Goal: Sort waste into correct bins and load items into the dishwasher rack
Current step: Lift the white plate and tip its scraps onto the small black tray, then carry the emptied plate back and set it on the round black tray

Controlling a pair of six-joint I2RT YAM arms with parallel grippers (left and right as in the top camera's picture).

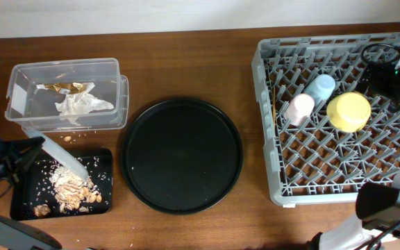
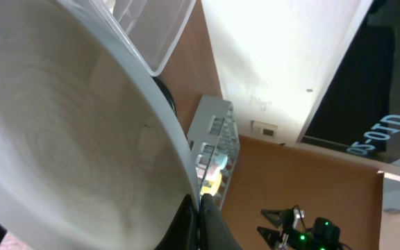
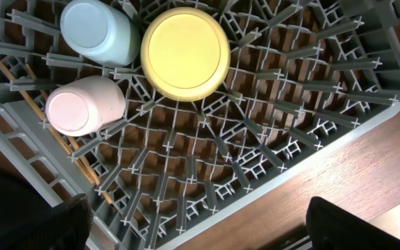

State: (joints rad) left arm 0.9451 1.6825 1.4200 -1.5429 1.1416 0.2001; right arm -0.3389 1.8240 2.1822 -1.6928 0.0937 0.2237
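Plate [image 1: 55, 158] tipped over black tray [image 1: 107, 182]
Left claw [image 2: 198, 217] grips its rim; hold steep so scraps [image 1: 71, 191] fall inside, not on tabletop [image 1: 186, 55]. Right claw [image 3: 196, 232] gapes open.

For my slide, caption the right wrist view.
Pink cup, light-blue cup and yellow bowl sit inverted in the grey dishwasher rack.

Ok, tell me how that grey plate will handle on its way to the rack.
Probably rigid: the grey plate shows no bend though the left gripper pinches only its rim. Its smooth, shiny face suggests it could slip in that edge grip. Being round, it may roll if set down on edge.
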